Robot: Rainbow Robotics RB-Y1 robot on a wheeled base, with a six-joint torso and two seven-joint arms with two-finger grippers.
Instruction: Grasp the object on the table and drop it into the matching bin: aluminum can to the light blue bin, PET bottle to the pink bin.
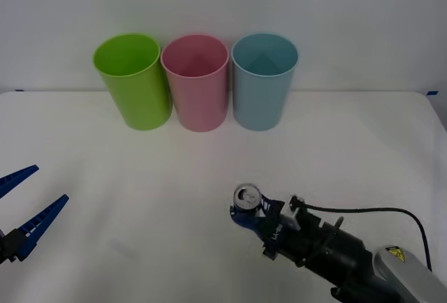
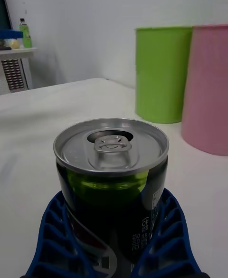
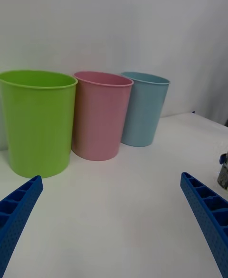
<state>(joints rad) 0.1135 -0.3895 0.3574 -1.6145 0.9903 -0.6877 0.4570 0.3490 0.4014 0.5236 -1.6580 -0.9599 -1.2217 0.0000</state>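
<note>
The aluminum can [image 1: 246, 197] [image 2: 110, 150], silvery on top with a pull tab, is held upright right of centre above the front of the white table [image 1: 140, 177]. My right gripper [image 1: 246, 213] [image 2: 112, 201] is shut on it, one blue ribbed finger pressed against each side of its dark body. At the back stand the light blue bin [image 1: 264, 90] [image 3: 144, 109] and, to its left, the pink bin [image 1: 199, 93] [image 2: 209, 92] [image 3: 100, 116]. My left gripper [image 1: 31, 198] [image 3: 111, 181] hangs open over the table's left edge, holding nothing.
A lime green bin [image 1: 136, 86] [image 2: 161, 73] [image 3: 37, 121] stands left of the pink one, the three in a tight row at the table's far edge. A black cable [image 1: 370, 211] runs along my right arm. Bare tabletop lies between the can and the bins.
</note>
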